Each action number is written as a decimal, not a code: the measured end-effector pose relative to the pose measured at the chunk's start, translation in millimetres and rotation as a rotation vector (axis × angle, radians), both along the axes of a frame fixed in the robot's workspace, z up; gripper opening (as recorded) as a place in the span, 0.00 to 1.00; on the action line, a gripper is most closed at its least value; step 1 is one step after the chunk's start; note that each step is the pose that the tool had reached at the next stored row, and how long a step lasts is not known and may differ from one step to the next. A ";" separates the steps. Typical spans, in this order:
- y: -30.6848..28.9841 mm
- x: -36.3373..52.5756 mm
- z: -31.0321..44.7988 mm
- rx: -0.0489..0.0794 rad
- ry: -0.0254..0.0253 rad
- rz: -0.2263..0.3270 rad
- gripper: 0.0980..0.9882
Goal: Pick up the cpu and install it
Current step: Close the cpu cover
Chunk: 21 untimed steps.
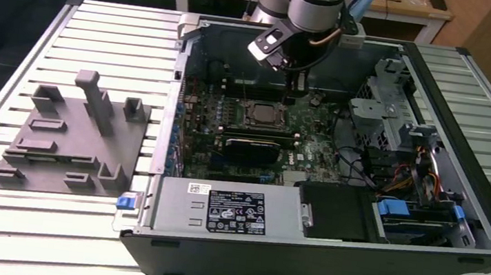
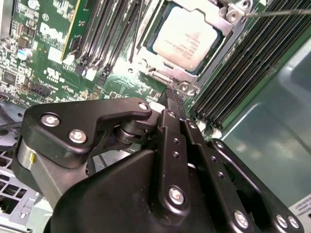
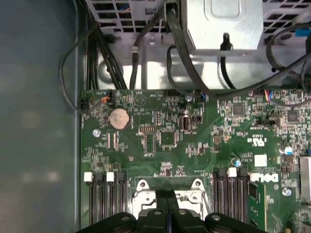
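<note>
The cpu [image 2: 187, 36] is a small square chip with a silvery top. It lies flat in its socket on the green motherboard [image 2: 46, 53], framed by the metal socket bracket [image 2: 160, 73]. In the exterior view the cpu [image 1: 258, 113] sits mid-board inside the open computer case. My gripper [image 1: 296, 84] hangs just above the board, beyond the socket and toward the case's back wall. Its black fingers [image 2: 174, 114] are pressed together with nothing between them, tips close to the socket's edge. In the first wrist view the gripper [image 3: 169, 194] covers the middle of the socket bracket [image 3: 141, 187].
A gray plastic fixture [image 1: 74, 135] stands on the slatted table at the exterior view's left. Inside the case are a black heatsink block [image 1: 249, 148], a white-labelled power supply [image 1: 228, 208], drive bays with cables [image 1: 402, 148], memory slots [image 2: 238, 63] and a coin battery [image 3: 119, 118].
</note>
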State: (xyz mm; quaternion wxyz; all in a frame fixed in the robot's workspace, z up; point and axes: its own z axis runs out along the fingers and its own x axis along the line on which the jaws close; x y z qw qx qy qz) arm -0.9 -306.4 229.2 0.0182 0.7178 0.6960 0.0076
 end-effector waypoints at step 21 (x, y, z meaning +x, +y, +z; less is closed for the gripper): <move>-7.0 -29.7 -8.2 0.000 0.0001 -0.011 0.01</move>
